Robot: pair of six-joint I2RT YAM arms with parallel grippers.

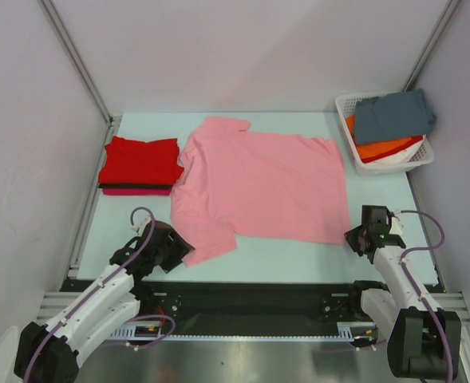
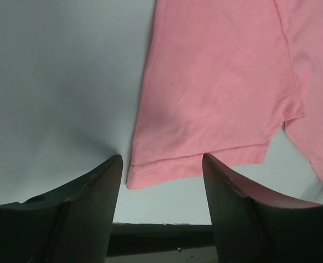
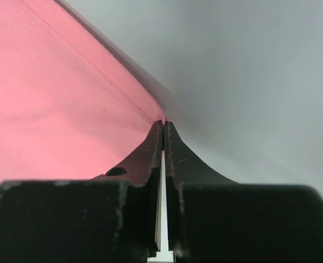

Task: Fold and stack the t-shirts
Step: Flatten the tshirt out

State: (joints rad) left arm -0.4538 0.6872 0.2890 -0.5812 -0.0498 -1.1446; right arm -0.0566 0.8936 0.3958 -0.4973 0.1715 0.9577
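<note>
Mia: Nearest us, what is the left gripper [image 2: 161,159] doing?

Tom: Its jaws stand spread, low over the table [image 1: 298,257]. The hem of the near sleeve [image 2: 205,109] lies just between and ahead of the fingertips. I'd judge it is lined up to take that sleeve, not gripping it.

Mia: And the right gripper [image 3: 164,125]?

Tom: Pressed together right at the near hem corner of the pink t-shirt [image 1: 258,179]. The corner looks nipped between the tips, though the view is too close to be sure.

Mia: Why those two spots?

Tom: That shirt lies spread flat across the middle of the table, collar end to the left. Holding its near edge at both ends would let the arms carry that edge over for a fold.

Mia: Farther back?

Tom: At the far left a folded red t-shirt [image 1: 141,158] sits on a magenta t-shirt [image 1: 135,191], the stack to join. At the far right the white basket [image 1: 342,104] holds a grey-blue t-shirt [image 1: 394,116] on an orange t-shirt [image 1: 386,148], waiting.
</note>
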